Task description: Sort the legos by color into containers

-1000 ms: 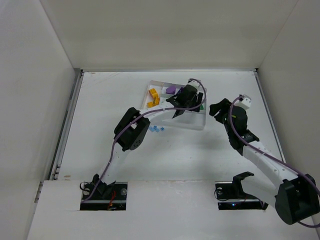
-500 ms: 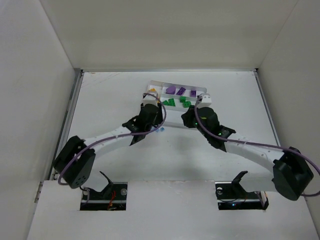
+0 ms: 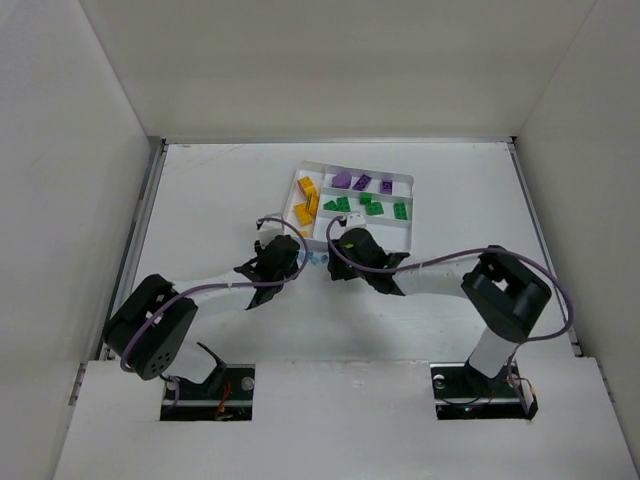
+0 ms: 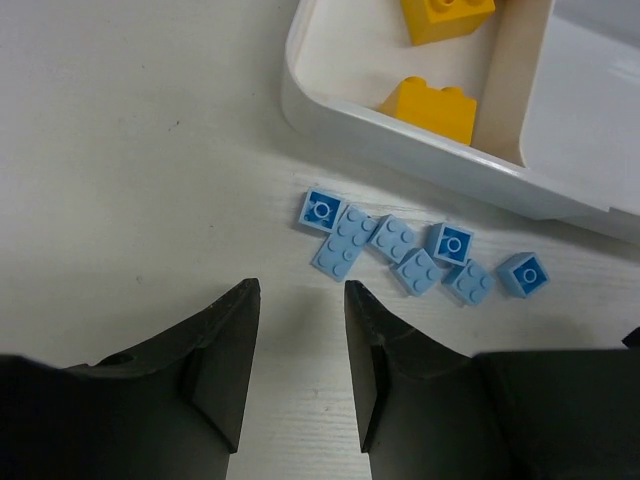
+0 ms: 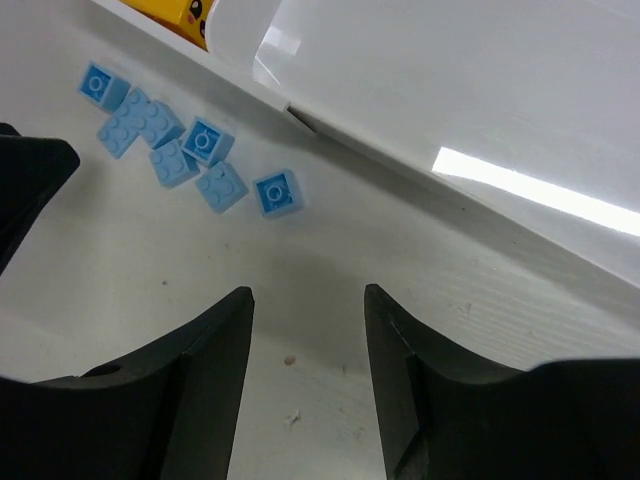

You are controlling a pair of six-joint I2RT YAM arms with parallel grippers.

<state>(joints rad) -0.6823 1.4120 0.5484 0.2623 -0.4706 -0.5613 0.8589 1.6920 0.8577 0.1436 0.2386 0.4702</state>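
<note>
From above, the white tray point(image 3: 375, 236) sits far of centre on the bench point(image 3: 220, 190). It holds yellow bricks point(image 3: 306, 200) in its left end section, purple bricks point(image 3: 362, 182) in the far strip and green bricks point(image 3: 365, 206) in the middle strip. The near strip looks bare. A cluster of blue bricks point(image 3: 318, 259) lies on the bench just beside the tray's near left corner, between the left tool point(image 3: 275, 262) and the right tool point(image 3: 345, 243). Sorting appears nearly done, with only the blue left to go.

From the left wrist, the left tool point(image 4: 300, 290) has its jaws parted and holds nothing, hanging just near of about seven blue bricks point(image 4: 400, 245). They are strewn close together along the tray point(image 4: 420, 165) wall. Two yellow bricks point(image 4: 435, 105) show inside.

From the right wrist, the right tool point(image 5: 308, 295) is likewise spread and empty. The blue bricks point(image 5: 180, 150) lie to its far left, beside the tray point(image 5: 400, 110) corner.

The next move likely calls for one tool to drop over a single outlying brick, close on it, then carry it to the bare strip. The bricks crowd each other, so a clean pick may be fiddly, and both arms converge on one spot.

The bench is matt white with faint grain and a few specks. Plain white walls point(image 3: 100, 100) enclose it on the left, right and far sides.
</note>
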